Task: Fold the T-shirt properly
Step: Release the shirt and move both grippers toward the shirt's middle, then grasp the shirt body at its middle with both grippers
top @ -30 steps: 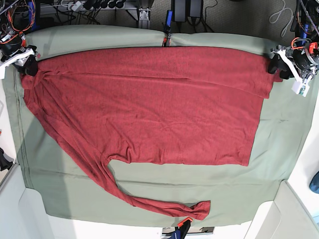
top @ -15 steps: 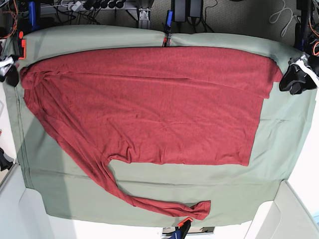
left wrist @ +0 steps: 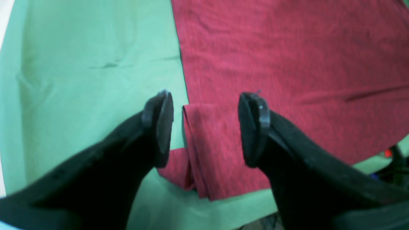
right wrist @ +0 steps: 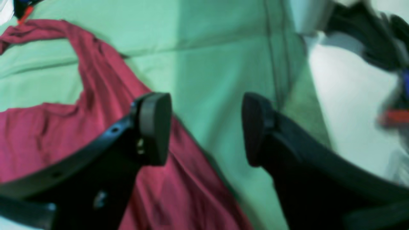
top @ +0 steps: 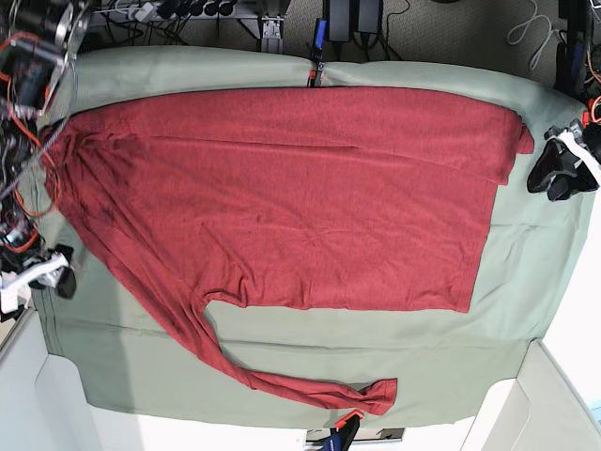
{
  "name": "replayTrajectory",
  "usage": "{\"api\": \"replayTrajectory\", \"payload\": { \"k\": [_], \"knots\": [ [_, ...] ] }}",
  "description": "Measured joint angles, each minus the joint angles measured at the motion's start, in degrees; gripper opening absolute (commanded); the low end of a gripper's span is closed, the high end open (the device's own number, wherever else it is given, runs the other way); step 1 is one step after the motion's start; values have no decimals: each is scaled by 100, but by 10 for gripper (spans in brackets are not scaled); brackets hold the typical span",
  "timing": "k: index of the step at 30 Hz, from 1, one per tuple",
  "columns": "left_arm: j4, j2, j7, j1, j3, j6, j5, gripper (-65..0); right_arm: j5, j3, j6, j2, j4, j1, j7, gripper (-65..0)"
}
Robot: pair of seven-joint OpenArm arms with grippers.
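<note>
The maroon T-shirt lies spread flat on the sage-green cloth, with one long sleeve trailing toward the front edge. My left gripper is open just off the shirt's right end. In the left wrist view the left gripper hovers over a folded corner of the shirt, not touching it. My right gripper is open beside the shirt's left edge. In the right wrist view the right gripper is empty over the cloth, with the shirt under its left finger.
Clamps hold the cloth at the back edge and the front edge. Cables and gear line the back. White table corners show at the front. The right arm's wiring hangs over the back left corner.
My right gripper has moved from the shirt's back left corner toward the front along the left edge. My left gripper has drawn slightly away from the right corner. The shirt lies still.
</note>
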Motion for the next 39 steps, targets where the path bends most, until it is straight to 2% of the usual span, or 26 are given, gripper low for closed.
{"api": "replayTrajectory", "payload": {
  "k": [3, 9, 18, 21, 23, 26, 30, 33, 39],
  "knots": [
    [-13, -11, -332, -195, 350, -2, 514, -299, -170, -315, -28, 22, -839, 538, 17, -302],
    [-767, -11, -450, -1117, 1019, -13, 754, -299, -153, -811, 138, 17, -1853, 848, 37, -302],
    [-3167, -22, -494, -3453, 2076, 0, 778, -299, -63, -890, 177, 20, -2076, 748, -57, -302],
    [-3788, -7, -723, -4046, 2498, 4, 1158, -299, -61, -887, 177, 20, -2072, 745, -87, -303],
    [-4138, 63, -1058, -4363, 2761, 66, 1495, -299, -52, -887, 177, 20, -2072, 748, -98, -302],
    [-4638, 262, -1419, -4800, 3077, 588, 1965, -299, -48, -887, 177, 20, -2072, 748, -103, -303],
    [-5276, 678, -1659, -5154, 3195, 907, 2555, -299, -50, -887, 181, 20, -2072, 750, -131, -303],
    [-5720, 931, -1797, -5257, 3204, 925, 2597, -299, -57, -887, 179, 20, -2070, 754, -144, -303],
    [-5954, 1040, -1888, -5340, 3191, 907, 2356, -299, -35, -887, 179, 20, -2070, 748, -146, -303]
  ]
}}
